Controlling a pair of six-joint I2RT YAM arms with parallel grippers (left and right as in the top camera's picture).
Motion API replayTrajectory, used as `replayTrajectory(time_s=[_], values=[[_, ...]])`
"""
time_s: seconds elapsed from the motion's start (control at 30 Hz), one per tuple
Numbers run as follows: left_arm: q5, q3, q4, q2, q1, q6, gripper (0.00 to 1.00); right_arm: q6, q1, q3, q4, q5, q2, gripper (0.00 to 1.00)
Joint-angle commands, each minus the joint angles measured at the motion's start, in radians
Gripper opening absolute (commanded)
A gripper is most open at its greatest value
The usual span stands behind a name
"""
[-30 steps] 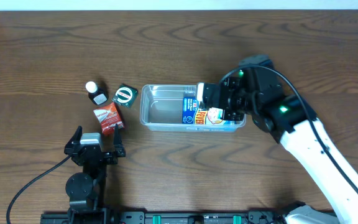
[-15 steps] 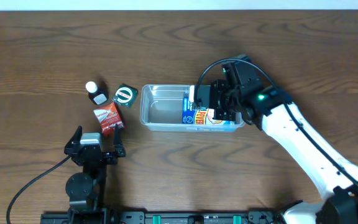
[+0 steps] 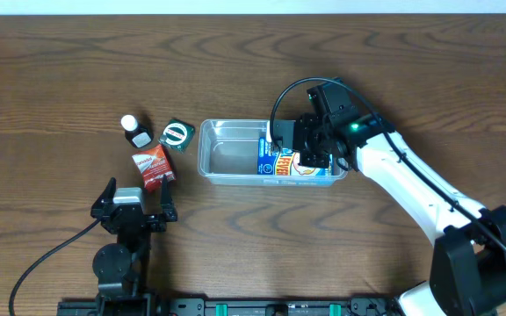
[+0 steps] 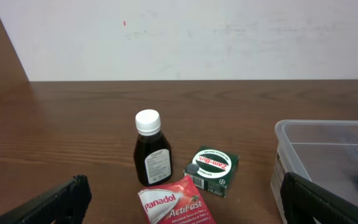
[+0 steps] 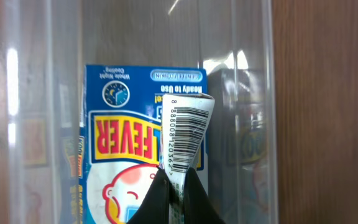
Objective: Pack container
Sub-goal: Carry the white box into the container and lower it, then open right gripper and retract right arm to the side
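seeing the container (image 3: 227,151) holding a blue fever packet (image 5: 120,140), my right fingers (image 5: 149,205) are pinching a white barcoded strip (image 5: 184,134) over it; left fingers (image 4: 51,204) are gaping wide.

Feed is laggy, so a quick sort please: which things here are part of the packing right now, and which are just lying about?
In the job: clear plastic rectangular container; blue fever packet inside it; white barcoded strip above it, pinched by the shut right gripper.

Lying about, left of the container, untouched: dark bottle with white cap; green Zam-Buk box; red Panadol sachet; open left gripper.
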Motion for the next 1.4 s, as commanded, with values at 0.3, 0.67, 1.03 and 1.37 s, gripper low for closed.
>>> replayTrajectory(time_s=[0.3,0.67,1.03,1.37], values=[[0.006,-0.016,-0.037,-0.006,0.005,0.003,0.98,-0.048,-0.023,0.001,0.050,-0.013,0.068,0.01],[0.006,-0.016,-0.037,-0.006,0.005,0.003,0.98,-0.048,-0.048,0.001,0.077,-0.013,0.125,0.01],[0.006,-0.016,-0.037,-0.006,0.005,0.003,0.98,-0.040,-0.052,0.001,0.093,-0.015,0.127,0.36],[0.006,-0.016,-0.037,-0.006,0.005,0.003,0.98,-0.040,-0.051,0.002,0.095,-0.016,0.119,0.38]])
